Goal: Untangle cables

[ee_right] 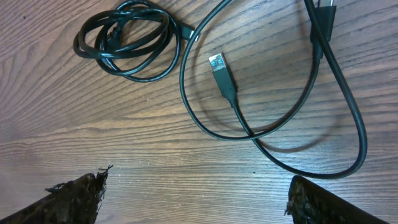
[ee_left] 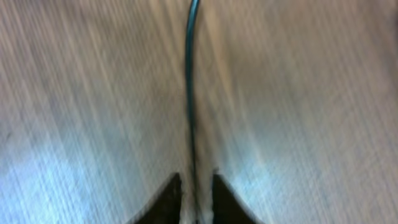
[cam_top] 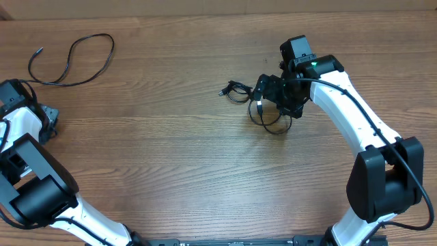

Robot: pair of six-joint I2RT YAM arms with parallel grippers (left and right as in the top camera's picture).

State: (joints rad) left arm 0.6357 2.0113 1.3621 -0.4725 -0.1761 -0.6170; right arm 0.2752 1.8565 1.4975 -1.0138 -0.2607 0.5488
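A loose black cable [cam_top: 109, 55] curves over the table's far left. In the blurred left wrist view a thin dark cable strand [ee_left: 189, 81] runs straight down into my left gripper [ee_left: 196, 186], whose jaws are nearly shut. From above, that left gripper [cam_top: 49, 117] sits at the left edge, just below the loose cable. My right gripper [cam_top: 275, 101] hovers over the knotted cables [cam_top: 237, 91] at centre right. It stands open [ee_right: 196, 193] and holds nothing. Beyond its fingertips lie a small coil [ee_right: 143, 77], a USB plug [ee_right: 221, 71] and a wide loop [ee_right: 357, 137].
The wooden table [cam_top: 171, 157] stretches between the two arms. The white right arm [cam_top: 355, 130] reaches in from the lower right, and the left arm's black joint [cam_top: 34, 184] stands at the lower left.
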